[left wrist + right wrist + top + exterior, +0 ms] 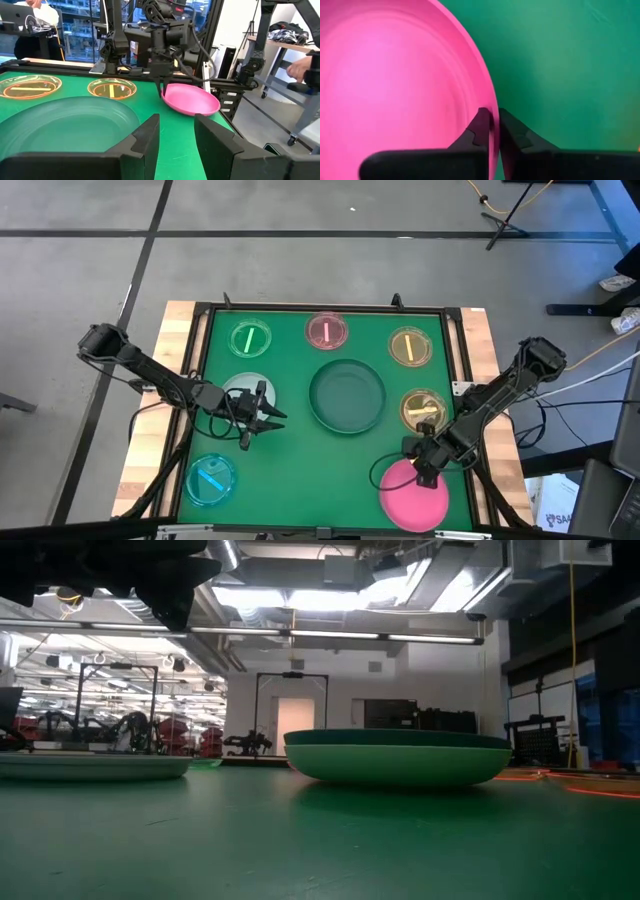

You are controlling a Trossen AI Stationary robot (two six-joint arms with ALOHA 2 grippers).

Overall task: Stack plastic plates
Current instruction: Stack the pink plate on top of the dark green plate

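My right gripper [420, 470] stands over the large pink plate [413, 492] at the table's near right and is shut on its rim. My left gripper [272, 418] is open. It hovers at the right edge of the pale grey-green plate [240, 392] and touches nothing. A dark green plate lies in a light green one [400, 762] at the mat's middle [347, 395]. Flat on the mat lie small plates: green [251, 338], pink [327, 331], two amber [410, 347] [424, 408], blue [211, 478]. My right gripper [495, 125] pinches the pink plate's rim [493, 111] on its far side, one finger [479, 129] inside the plate and one outside. The fingers come from above, pointing down [162, 90]. The held side is raised, so the plate [190, 100] sits tilted.
A black frame [200, 310] runs round the green mat, with wooden table edges [175, 330] outside it. The pink plate reaches almost to the near edge. Bare mat lies between the blue plate and the pink plate [300, 480]. A person's hand [300, 65] shows beyond the table.
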